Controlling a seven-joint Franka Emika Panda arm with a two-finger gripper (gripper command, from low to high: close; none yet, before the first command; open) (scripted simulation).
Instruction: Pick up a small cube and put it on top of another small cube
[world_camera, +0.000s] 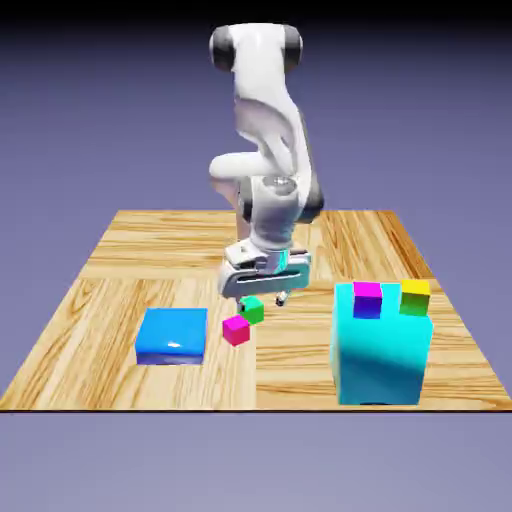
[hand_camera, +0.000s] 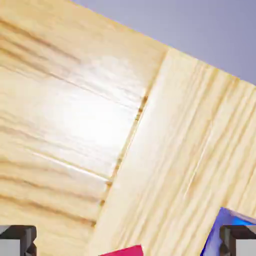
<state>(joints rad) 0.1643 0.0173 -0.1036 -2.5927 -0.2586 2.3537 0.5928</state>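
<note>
The end effector (world_camera: 262, 297) hovers with fingers apart, empty. Just below it sit the magenta cube (world_camera: 236, 330) and green cube (world_camera: 252, 311) on the bench (world_camera: 120, 270).

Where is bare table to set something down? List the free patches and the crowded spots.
Free: the table behind the flat blue block, and the strip between the magenta cube and the tall cyan block. Crowded: under the gripper, around the green cube.

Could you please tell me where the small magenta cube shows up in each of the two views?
Exterior view: small magenta cube on the table, just left of centre, beside the green cube.
Hand view: only its top sliver at the bottom edge, between the fingertips.
Shared landmark: flat blue block.
</note>
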